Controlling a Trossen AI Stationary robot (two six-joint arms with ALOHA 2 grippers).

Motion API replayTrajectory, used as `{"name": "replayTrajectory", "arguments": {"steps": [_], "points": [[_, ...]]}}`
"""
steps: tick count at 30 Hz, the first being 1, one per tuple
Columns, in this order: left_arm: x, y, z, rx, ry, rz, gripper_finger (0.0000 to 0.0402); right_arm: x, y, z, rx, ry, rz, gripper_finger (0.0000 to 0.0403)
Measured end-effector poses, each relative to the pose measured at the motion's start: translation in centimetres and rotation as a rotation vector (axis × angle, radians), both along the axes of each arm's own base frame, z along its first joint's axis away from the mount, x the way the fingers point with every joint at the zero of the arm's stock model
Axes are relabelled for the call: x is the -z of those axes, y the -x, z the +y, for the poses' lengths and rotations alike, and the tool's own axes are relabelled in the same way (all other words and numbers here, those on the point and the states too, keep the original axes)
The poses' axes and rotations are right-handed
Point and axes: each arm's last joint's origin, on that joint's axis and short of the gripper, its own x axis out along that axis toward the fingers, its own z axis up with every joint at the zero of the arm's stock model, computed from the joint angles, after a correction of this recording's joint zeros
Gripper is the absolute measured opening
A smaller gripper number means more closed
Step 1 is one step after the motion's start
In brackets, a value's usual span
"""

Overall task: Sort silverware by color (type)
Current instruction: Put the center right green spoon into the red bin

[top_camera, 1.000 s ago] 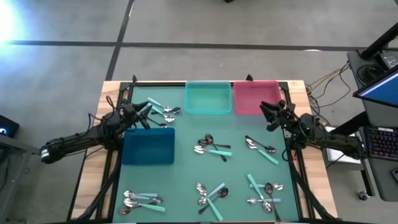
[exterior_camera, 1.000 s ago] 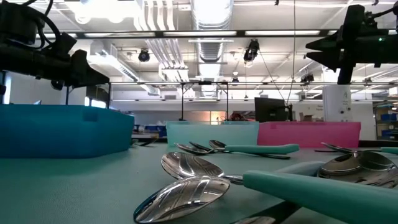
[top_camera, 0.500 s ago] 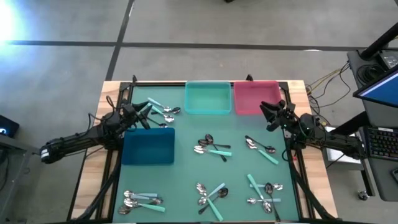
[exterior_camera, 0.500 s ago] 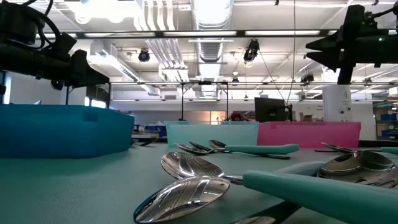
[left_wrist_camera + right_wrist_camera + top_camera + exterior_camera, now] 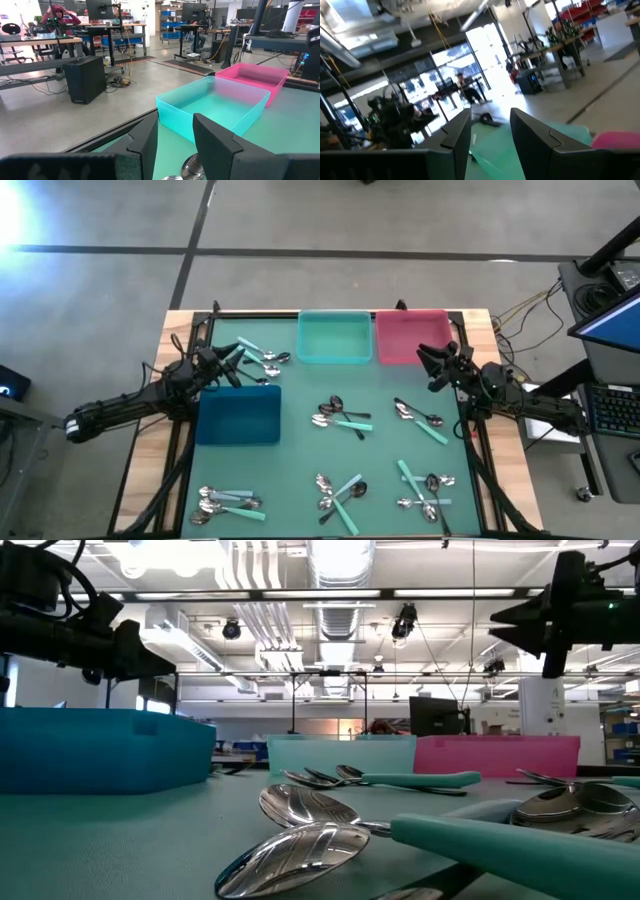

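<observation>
The silverware lies on the green mat in several loose clusters of spoons: one at far left, two mid-table, and three along the near edge. Some spoons are all silver, some dark, some have mint-teal handles. My left gripper hovers level and open above the far-left cluster, beside the blue bin. My right gripper hovers open near the pink bin. Both wrist views show an empty gap between the fingers.
A teal bin stands next to the pink one at the far edge. The blue bin sits left of centre. Bare mat lies between the spoon clusters. The table's wooden rim and black frame rails border the mat.
</observation>
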Motion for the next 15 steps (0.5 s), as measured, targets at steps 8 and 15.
{"name": "replayTrajectory", "arguments": {"steps": [8, 15], "points": [[0.0, 0.0, 0.0, 0.0, 0.0, 0.0, 0.0109, 1.0, -0.7, -0.2, -0.002, -0.066, 0.092, 0.0128], [0.0, 0.0, 0.0, 0.0, 0.0, 0.0, 0.0109, 1.0, -1.3, -0.4, 0.006, -0.074, 0.11, 0.0128]]}}
